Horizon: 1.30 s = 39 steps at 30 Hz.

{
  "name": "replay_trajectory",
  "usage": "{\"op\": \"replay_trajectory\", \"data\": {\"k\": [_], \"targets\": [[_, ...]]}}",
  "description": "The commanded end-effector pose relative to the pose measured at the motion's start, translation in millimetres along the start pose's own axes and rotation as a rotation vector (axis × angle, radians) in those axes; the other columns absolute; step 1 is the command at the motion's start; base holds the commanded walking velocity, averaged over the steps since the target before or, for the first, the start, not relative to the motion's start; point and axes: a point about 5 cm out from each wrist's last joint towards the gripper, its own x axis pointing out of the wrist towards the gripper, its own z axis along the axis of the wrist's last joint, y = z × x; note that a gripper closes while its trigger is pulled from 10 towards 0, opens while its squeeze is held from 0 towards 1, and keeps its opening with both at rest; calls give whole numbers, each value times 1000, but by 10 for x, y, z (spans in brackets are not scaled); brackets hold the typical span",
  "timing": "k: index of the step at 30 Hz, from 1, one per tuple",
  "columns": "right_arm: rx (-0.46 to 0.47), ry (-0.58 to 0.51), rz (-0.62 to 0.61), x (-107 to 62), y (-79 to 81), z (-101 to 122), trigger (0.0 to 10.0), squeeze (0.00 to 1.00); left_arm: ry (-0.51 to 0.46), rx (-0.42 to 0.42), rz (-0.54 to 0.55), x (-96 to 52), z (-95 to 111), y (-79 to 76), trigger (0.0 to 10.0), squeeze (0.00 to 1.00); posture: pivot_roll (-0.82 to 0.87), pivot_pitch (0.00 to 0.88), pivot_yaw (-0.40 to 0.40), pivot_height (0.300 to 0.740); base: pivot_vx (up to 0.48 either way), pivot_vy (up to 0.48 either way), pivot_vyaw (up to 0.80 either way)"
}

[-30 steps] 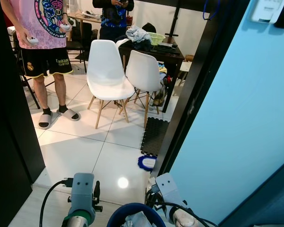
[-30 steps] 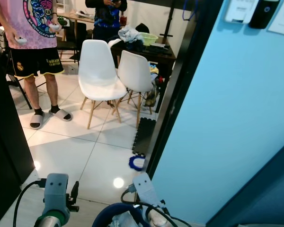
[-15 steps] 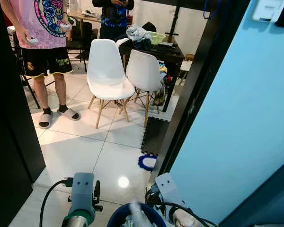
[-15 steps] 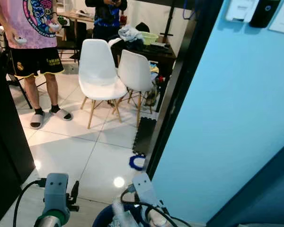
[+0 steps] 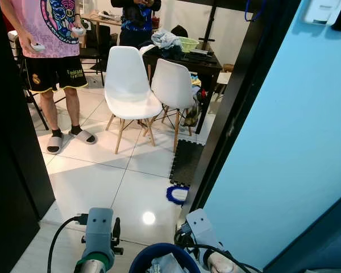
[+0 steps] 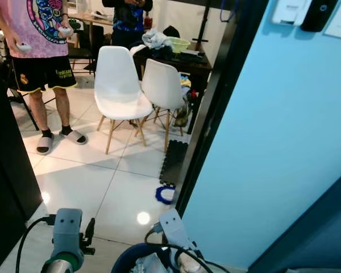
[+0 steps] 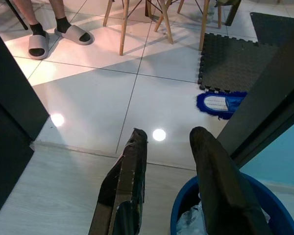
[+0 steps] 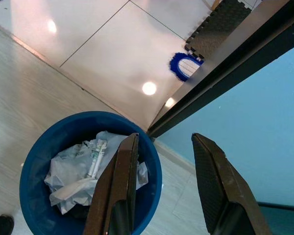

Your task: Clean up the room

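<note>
A blue bin [image 5: 141, 259] stands on the floor at my feet, between my two arms. Crumpled white paper and wrappers [image 8: 83, 171] lie inside it. My right gripper [image 8: 165, 139] hovers open above the bin's rim [image 8: 36, 159] with nothing between its fingers. My left gripper [image 7: 169, 134] is open and empty too, beside the bin [image 7: 183, 213], over pale floor. Both grey wrists, left [image 5: 99, 226] and right [image 5: 198, 223], flank the bin.
A black door frame [image 5: 227, 114] and light blue wall [image 5: 290, 148] close off the right; a dark panel [image 5: 11, 148] stands left. Ahead are a blue mop head [image 5: 176, 195], a black foam mat [image 5: 186, 161], two white chairs [image 5: 128, 85], a cluttered dark table [image 5: 187, 60], and two people [image 5: 48, 40].
Half a second ago a white blur showed just above the bin's opening; now the white paper lies still inside it. The arms and the camera have barely moved.
</note>
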Motion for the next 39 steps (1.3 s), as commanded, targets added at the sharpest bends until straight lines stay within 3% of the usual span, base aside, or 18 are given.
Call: {"op": "replay_trajectory", "data": {"k": [1, 4, 8, 11, 23, 39], "targets": [[13, 15, -11, -27, -32, -72, 10000, 0, 12, 2, -7, -20, -24, -14, 10000, 0, 48, 55, -53, 740, 0, 0, 0], [39, -6, -9, -36, -37, -67, 10000, 0, 11, 1, -2, -24, -28, -10, 10000, 0, 53, 51, -59, 740, 0, 0, 0], [215, -143, -105, -90, -130, 15, 10000, 0, 18, 11, 10, -34, -50, 13, 10000, 0, 50, 44, -54, 740, 0, 0, 0], [241, -176, -116, -119, -118, 27, 10000, 0, 10, 15, 4, -33, -34, 8, 10000, 0, 44, 42, -47, 740, 0, 0, 0], [275, -186, -130, -186, -75, -40, 10000, 0, -6, -39, -54, 5, 23, -106, 10000, 0, 25, 38, -34, 740, 0, 0, 0], [275, -186, -120, -182, -74, -8, 10000, 0, -10, -39, -52, -1, 26, -93, 10000, 0, 35, 36, -41, 740, 0, 0, 0]]}}
